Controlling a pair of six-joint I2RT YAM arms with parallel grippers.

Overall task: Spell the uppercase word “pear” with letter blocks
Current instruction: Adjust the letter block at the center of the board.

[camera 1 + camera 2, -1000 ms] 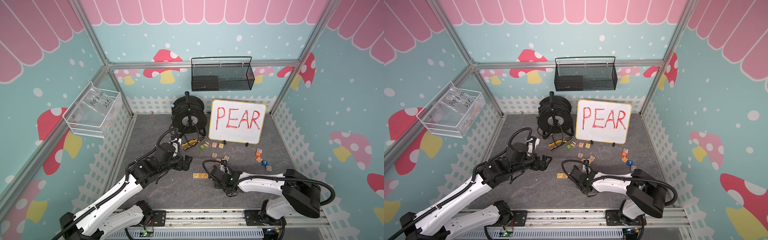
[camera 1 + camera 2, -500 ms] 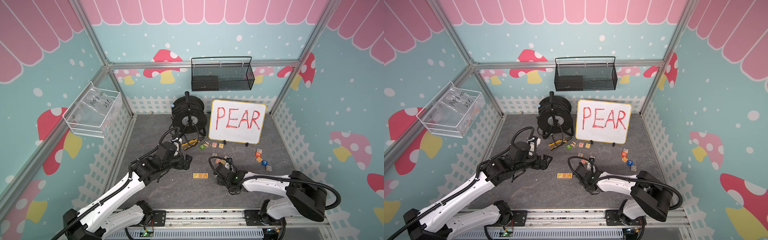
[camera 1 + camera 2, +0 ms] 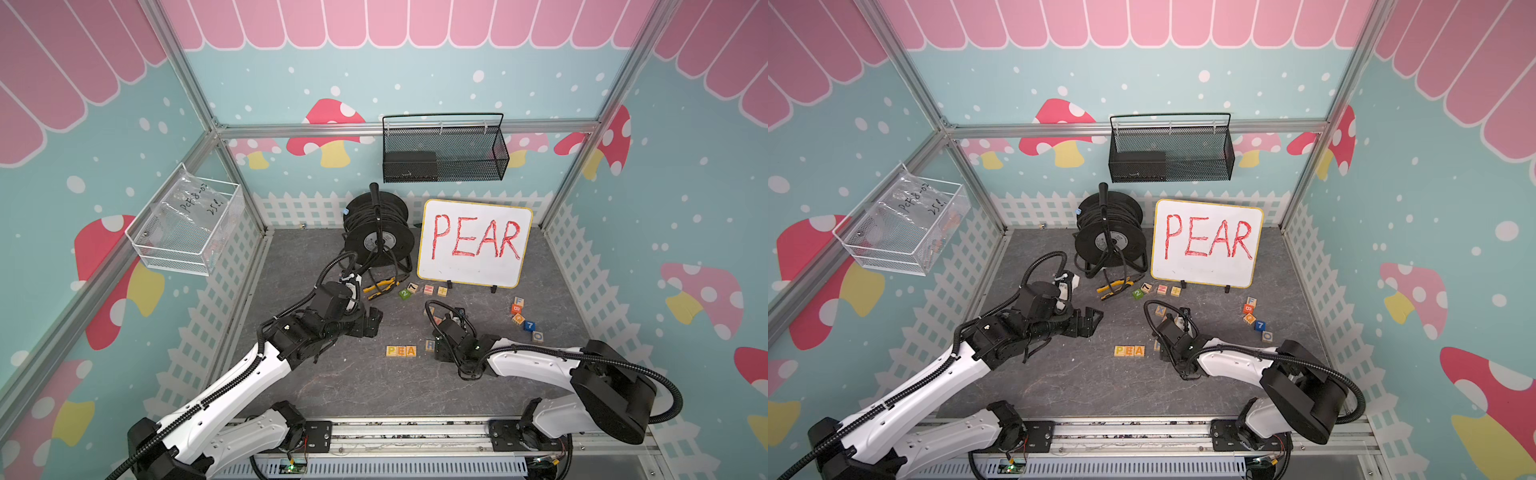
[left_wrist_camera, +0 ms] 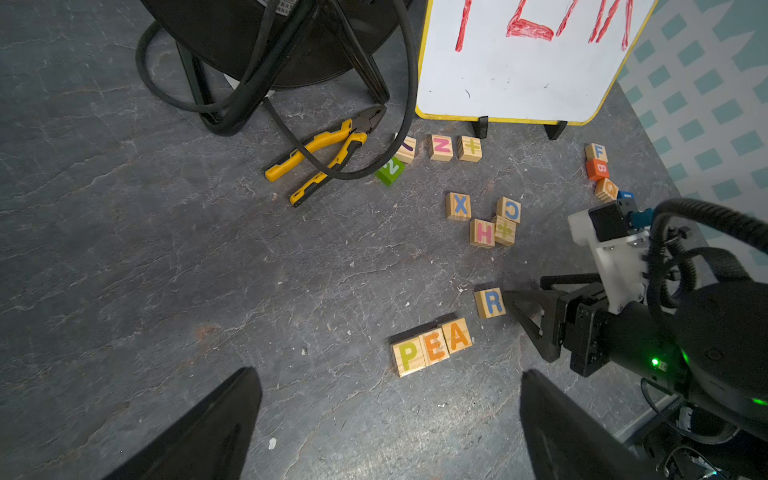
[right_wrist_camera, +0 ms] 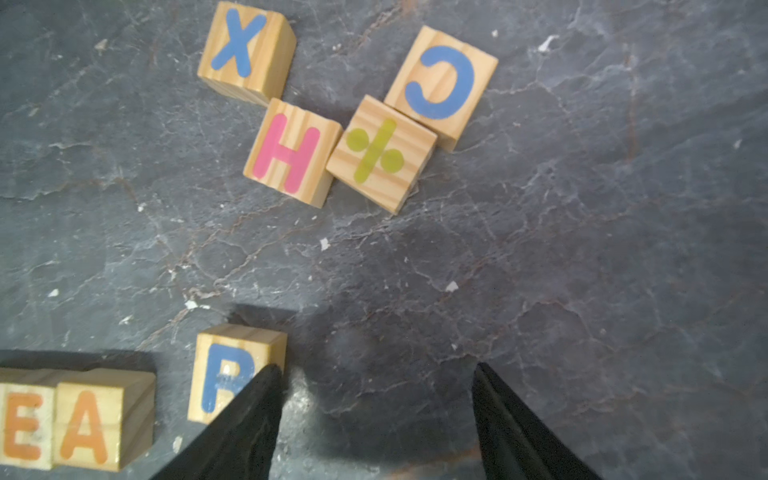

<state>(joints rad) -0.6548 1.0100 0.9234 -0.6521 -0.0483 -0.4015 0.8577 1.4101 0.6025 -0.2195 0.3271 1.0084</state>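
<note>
Lower centre of both top views, on the dark grey stone-patterned tabletop (image 3: 353,386): a tight row of three small natural-wood cubes, letters up, sides touching. In the left wrist view, low and right of centre, slanting up toward the right: pale wooden cube with yellow-green P (image 4: 408,355), wooden cube with orange-red E (image 4: 434,347), wooden cube with orange A (image 4: 457,336). Clear wood grain, flat painted capitals, in reading order. Just right of the A and a little higher in that frame, parted from it by a small gap and out of line with the row: wooden cube with blue R (image 4: 490,302), letter up, turned slightly.

Black tapered right gripper (image 5: 374,368): spread moderately, only bare tabletop between the fingers, nothing held. One fingertip (image 5: 259,390) overlapping the R cube's lower right corner in the right wrist view; touching or merely in front of it, impossible to tell. R cube outside the gap.

Black left gripper (image 3: 372,322): spread wide, nothing held, up and left of the row in a top view, well apart from it.

Higher in the left wrist frame, bunched together: wooden cube with blue X (image 4: 458,205), wooden cube with pink H (image 4: 482,233), wooden cube with blue C (image 4: 509,209), wooden cube with yellow-green division sign (image 4: 505,230). Beyond these, yellow-handled pliers (image 4: 291,161), black cable reel (image 3: 378,237), white board with yellow rim and red handwritten PEAR (image 3: 473,243).
</note>
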